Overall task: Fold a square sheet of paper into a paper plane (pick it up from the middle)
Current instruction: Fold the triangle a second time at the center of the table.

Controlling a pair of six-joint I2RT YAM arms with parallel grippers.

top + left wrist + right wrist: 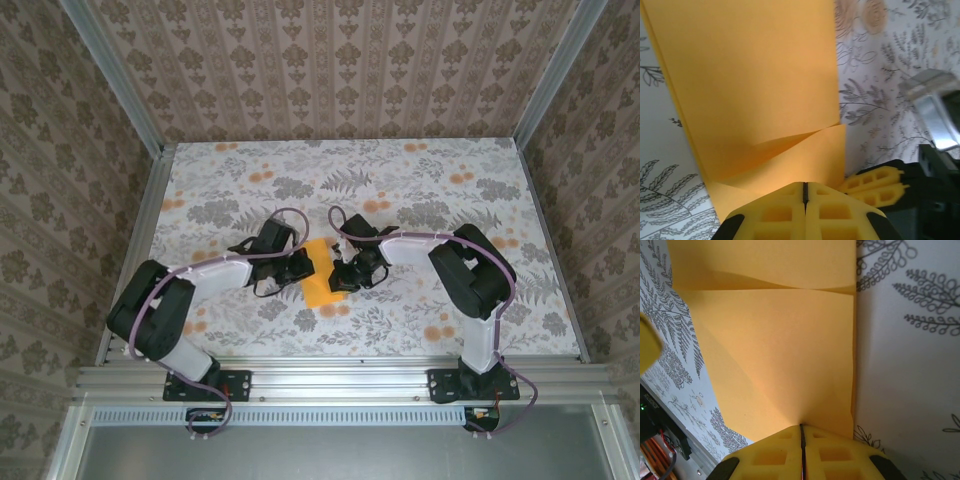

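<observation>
The square sheet of paper (pixel 322 275) is bright orange and folded over, lying mid-table between both grippers. In the left wrist view the paper (pixel 755 75) shows a slanted flap. My left gripper (pixel 804 184) is shut with its tips at the paper's near edge, and no pucker shows at the jaw line. My right gripper (pixel 801 426) is shut on the paper (pixel 775 340), which puckers into the jaw line. From above, the left gripper (pixel 303 268) and right gripper (pixel 345 275) face each other across the sheet. The right gripper's yellow fingers (pixel 872 182) grip the paper.
The table (pixel 420 190) carries a grey leaf and orange flower print. Aluminium rails (pixel 340 378) run along its near edge and sides, and patterned walls close it in. Cables and electronics (pixel 655 440) lie past the near edge.
</observation>
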